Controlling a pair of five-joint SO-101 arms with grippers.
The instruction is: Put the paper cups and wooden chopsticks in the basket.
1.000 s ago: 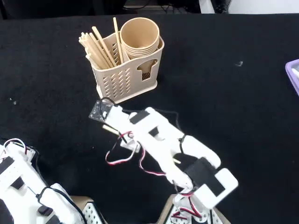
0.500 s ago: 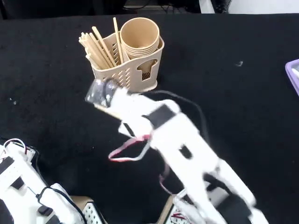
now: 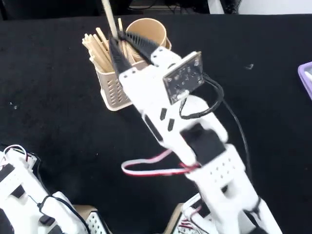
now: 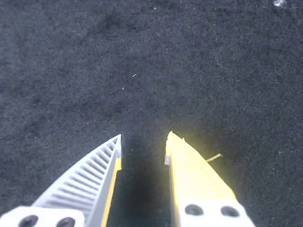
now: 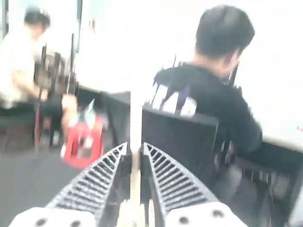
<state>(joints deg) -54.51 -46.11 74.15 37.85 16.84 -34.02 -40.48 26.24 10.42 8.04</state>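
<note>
A pale, straight wooden chopstick (image 3: pixel 108 14) is pinched upright between the fingers of the right gripper (image 3: pixel 117 40), above the perforated beige basket (image 3: pixel 113 88). A bundle of chopsticks (image 3: pixel 97 48) and stacked tan paper cups (image 3: pixel 148 29) are held in the basket. The left gripper (image 4: pixel 143 142) is seen slightly spread, with nothing between its fingers, over the black table (image 3: pixel 48 107).

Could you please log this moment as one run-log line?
right gripper: shut on chopstick, over basket | left gripper: open, over table
</note>
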